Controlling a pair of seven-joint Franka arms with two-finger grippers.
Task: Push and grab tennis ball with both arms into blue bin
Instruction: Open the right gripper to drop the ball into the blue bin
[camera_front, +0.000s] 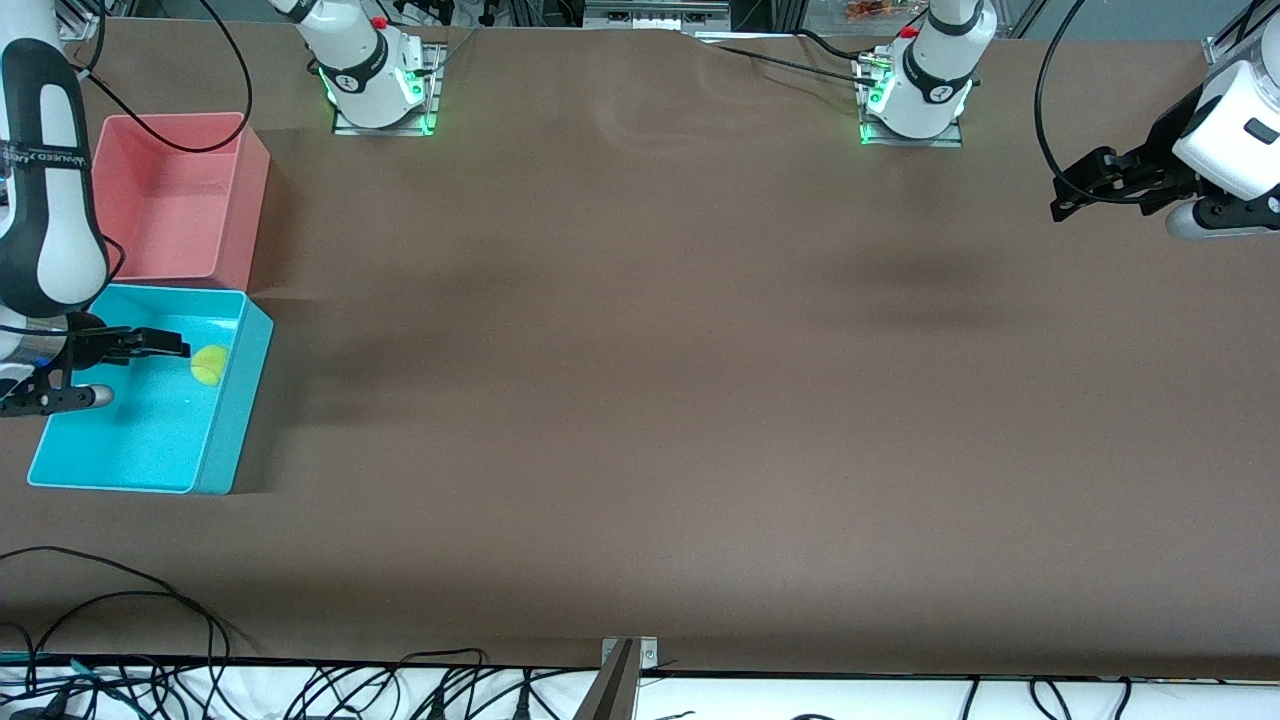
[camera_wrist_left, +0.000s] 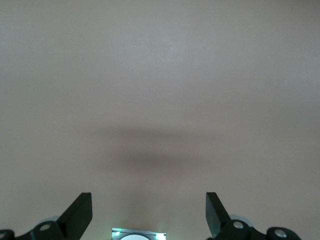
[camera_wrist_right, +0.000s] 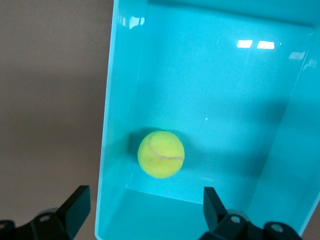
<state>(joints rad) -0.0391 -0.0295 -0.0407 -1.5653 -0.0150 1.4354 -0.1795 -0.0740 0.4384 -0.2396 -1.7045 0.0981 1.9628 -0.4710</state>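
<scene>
The tennis ball (camera_front: 210, 365) lay inside the blue bin (camera_front: 232, 440), on its floor and close to the long wall that faces the middle of the tabletop (camera_front: 640, 400). The right wrist view showed this more clearly: there the tennis ball (camera_wrist_right: 161, 154) rested just beside that wall of the blue bin (camera_wrist_right: 112, 150), apart from the black fingers (camera_wrist_right: 75, 210), and a pale seam was visible on it. The right tool (camera_front: 105, 370) hung over the blue bin with its jaws spread wide and nothing between them. The left wrist view showed only bare brown tabletop (camera_wrist_left: 160, 75) with a soft shadow, and the left tool (camera_wrist_left: 149, 212) open and empty. In the front view the left tool (camera_front: 1085, 190) waited in the air over the left arm's end of the tabletop. A pink bin (camera_front: 235, 160) stood touching the blue bin, farther from the front camera. The right arm (camera_front: 45, 200) covered part of both bins. Black cables (camera_front: 120, 600) lay along the near edge.
</scene>
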